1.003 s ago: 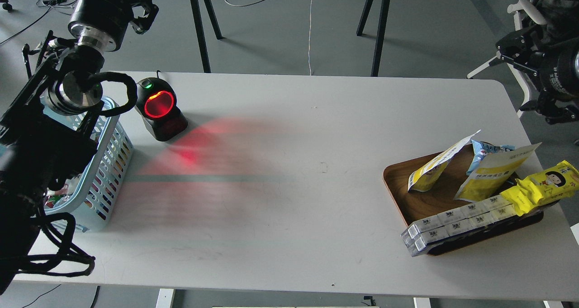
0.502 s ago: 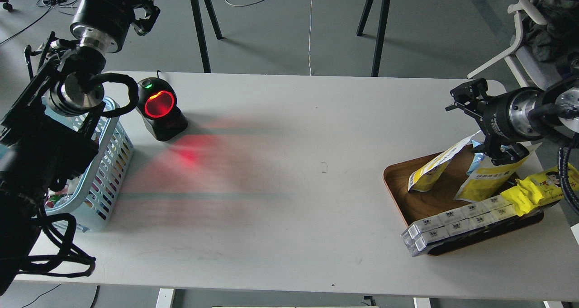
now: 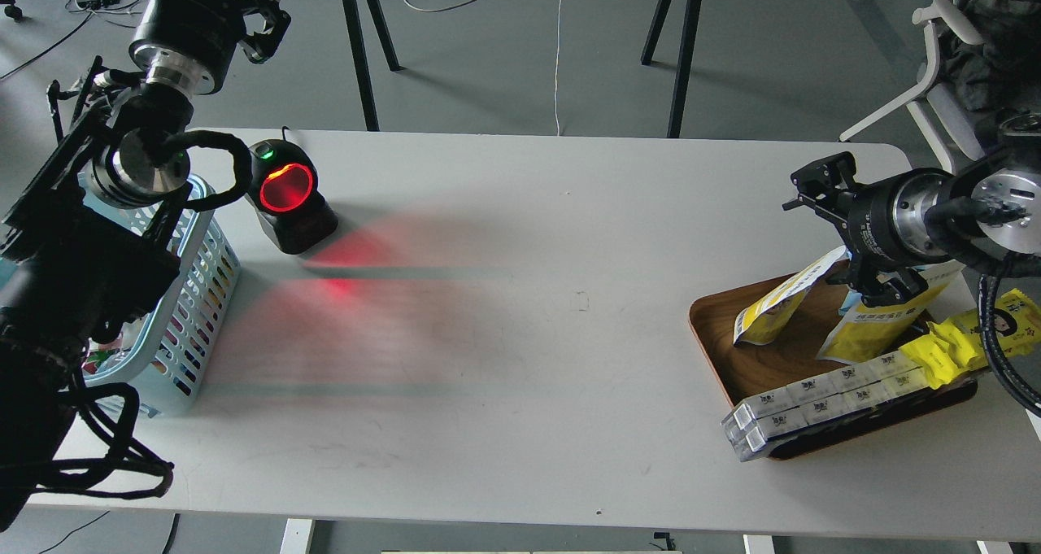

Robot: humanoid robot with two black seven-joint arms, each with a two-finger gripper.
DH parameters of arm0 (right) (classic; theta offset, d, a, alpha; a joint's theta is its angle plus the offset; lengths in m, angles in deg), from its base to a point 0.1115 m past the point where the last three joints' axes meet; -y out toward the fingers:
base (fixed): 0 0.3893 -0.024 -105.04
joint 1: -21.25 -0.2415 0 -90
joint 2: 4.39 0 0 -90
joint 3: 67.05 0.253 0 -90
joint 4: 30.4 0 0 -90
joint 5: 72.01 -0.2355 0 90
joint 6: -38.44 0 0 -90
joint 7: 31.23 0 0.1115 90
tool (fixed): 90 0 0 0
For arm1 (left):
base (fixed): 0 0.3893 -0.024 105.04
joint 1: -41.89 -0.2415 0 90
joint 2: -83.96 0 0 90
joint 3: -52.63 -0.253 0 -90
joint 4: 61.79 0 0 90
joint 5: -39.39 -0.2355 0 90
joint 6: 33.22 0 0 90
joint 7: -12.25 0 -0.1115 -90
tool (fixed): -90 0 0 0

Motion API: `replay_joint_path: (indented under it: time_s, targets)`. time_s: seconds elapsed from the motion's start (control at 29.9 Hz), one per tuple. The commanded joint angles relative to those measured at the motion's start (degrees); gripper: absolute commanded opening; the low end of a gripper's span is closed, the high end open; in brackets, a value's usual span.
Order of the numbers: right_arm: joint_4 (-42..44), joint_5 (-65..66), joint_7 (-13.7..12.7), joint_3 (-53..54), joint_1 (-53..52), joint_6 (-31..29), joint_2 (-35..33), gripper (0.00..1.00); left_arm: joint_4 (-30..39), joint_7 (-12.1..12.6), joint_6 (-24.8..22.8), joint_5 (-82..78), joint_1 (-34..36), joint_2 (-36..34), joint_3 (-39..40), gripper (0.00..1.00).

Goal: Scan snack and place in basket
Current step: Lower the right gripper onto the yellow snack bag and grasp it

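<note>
Above tray (image 3: 716, 338): right end effector (image 3: 813, 189) fingers spread, empty, near snack (image 3: 777, 303), not touching.

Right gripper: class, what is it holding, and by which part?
Nothing. The right gripper hangs above the tray, its jaws apart and empty.

No legible text. Snack (image 3: 874, 326) has a dark print line, too small to read. Right gripper (image 3: 813, 186) wrist carries white lettering, also unreadable. Long boxes (image 3: 821, 399) show small marks only.

Black arms (image 3: 73, 277), silver joint rings, looped black cables.
</note>
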Motion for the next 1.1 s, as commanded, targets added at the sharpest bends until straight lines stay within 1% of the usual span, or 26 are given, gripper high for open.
replay_joint_path:
  time_s: [0.0, 0.07, 0.2, 0.33, 0.4, 0.5, 0.8, 0.84, 0.87, 0.94, 1.07]
  targets:
    - [-0.41, 0.0, -1.33, 0.21, 0.69, -0.33, 0.05, 0.69, 0.0, -0.08, 0.0, 0.0, 0.01, -0.08, 0.09, 1.0]
    - [-0.41, 0.0, -1.33, 0.21, 0.78, -0.33, 0.05, 0.66, 0.0, -0.08, 0.0, 0.0, 0.01, -0.08, 0.09, 1.0]
    - [-0.32, 0.0, -1.33, 0.39, 0.78, -0.33, 0.05, 0.51, 0.0, -0.08, 0.0, 0.0, -0.08, -0.08, 0.09, 1.0]
    - [-0.41, 0.0, -1.33, 1.26, 1.39, -0.51, -0.04, 0.43, 0.0, -0.08, 0.0, 0.0, -0.08, -0.08, 0.09, 1.0]
    - [-0.49, 0.0, -1.33, 1.7, 1.66, -0.6, 0.05, 0.34, 0.0, -0.08, 0.0, 0.0, -0.08, -0.17, 0.18, 1.0]
    - [-0.49, 0.0, -1.33, 2.14, 1.92, -0.69, -0.04, 0.27, -0.08, -0.08, 0.0, 0.0, -0.08, -0.26, 0.18, 1.0]
    - [-1.28, 0.09, -1.33, 3.11, 2.54, -0.69, -0.48, 0.26, -0.17, -0.08, 0.09, 0.0, -0.08, -0.43, 0.27, 1.0]
    - [-1.29, 0.09, -1.33, 3.11, 2.54, -0.69, -0.56, 0.25, -0.17, -0.08, 0.09, 0.0, -0.08, -0.52, 0.27, 1.0]
    - [-1.11, 0.26, -1.33, 3.11, 2.71, 0.27, -0.39, 0.15, -0.26, -0.08, 0.0, 0.0, -0.08, -0.43, 0.27, 1.0]
    - [-0.85, 0.53, -1.33, 3.11, 3.59, 1.33, -0.3, 0.14, -0.26, -0.08, 0.09, 0.0, -0.08, -0.52, 0.27, 1.0]
    - [-0.93, 0.62, -1.33, 3.64, 5.0, 1.6, -0.74, 0.14, -0.35, -0.08, 0.0, 0.0, -0.08, -0.61, 0.27, 1.0]
